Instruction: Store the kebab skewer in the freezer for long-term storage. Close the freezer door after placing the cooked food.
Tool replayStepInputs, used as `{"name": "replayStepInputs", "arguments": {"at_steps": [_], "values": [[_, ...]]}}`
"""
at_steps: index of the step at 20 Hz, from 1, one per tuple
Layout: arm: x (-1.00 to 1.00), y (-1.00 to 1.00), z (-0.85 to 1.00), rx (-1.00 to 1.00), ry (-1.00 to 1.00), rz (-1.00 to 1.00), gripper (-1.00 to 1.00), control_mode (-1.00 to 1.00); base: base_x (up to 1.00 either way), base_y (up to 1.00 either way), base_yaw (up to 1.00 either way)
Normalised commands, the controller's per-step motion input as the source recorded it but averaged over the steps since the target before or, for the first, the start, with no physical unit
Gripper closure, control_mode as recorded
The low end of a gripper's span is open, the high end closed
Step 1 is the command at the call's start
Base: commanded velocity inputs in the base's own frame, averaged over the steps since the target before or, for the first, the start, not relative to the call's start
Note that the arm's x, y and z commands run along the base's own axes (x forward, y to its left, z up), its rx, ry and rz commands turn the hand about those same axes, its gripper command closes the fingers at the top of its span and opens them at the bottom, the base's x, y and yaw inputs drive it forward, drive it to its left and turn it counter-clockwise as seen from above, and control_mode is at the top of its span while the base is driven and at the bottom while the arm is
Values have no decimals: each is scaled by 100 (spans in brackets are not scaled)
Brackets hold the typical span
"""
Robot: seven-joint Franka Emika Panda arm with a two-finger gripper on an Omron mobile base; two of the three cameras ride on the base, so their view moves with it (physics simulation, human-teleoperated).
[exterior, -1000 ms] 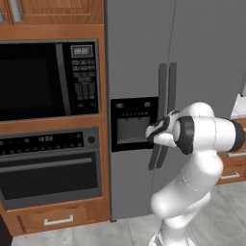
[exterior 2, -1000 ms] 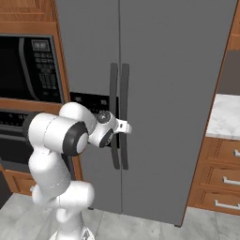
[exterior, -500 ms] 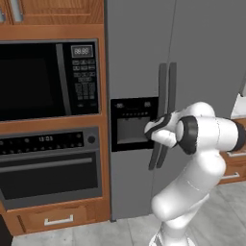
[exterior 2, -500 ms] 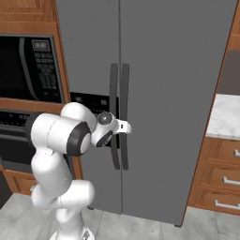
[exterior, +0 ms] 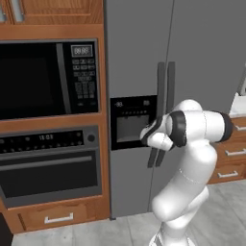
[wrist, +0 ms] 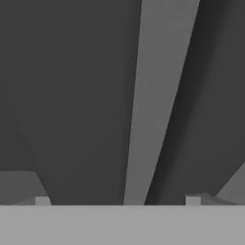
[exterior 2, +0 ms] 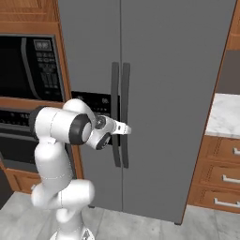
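The tall grey fridge stands with both doors shut. The freezer door (exterior: 132, 62) is the left one, with a black dispenser panel (exterior: 130, 122) and a long vertical handle (exterior 2: 115, 98). My gripper (exterior 2: 123, 128) is right at that handle, about level with the dispenser. In the hand view the handle (wrist: 160, 95) runs up between my two fingertips (wrist: 193, 200), which stand wide apart on either side without touching it. The gripper is open. The kebab skewer is out of view, and the freezer's inside is hidden behind the door.
A black microwave (exterior: 48, 79) and an oven (exterior: 48, 163) sit in wooden cabinetry left of the fridge. The plain grey door (exterior 2: 178, 93) is on the right, and beyond it are wooden drawers (exterior 2: 225, 176) under a pale counter (exterior 2: 227, 115).
My hand has shifted only slightly at the handle. Both fridge doors stay shut.
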Motion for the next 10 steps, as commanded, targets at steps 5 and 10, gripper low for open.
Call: {"name": "replayStepInputs", "arguments": {"at_steps": [5, 10], "values": [[82, -5, 17, 0, 0, 0, -100, -100, 0, 0, 0], [72, -13, 31, 0, 1, 3, -100, -100, 0, 0, 0]]}}
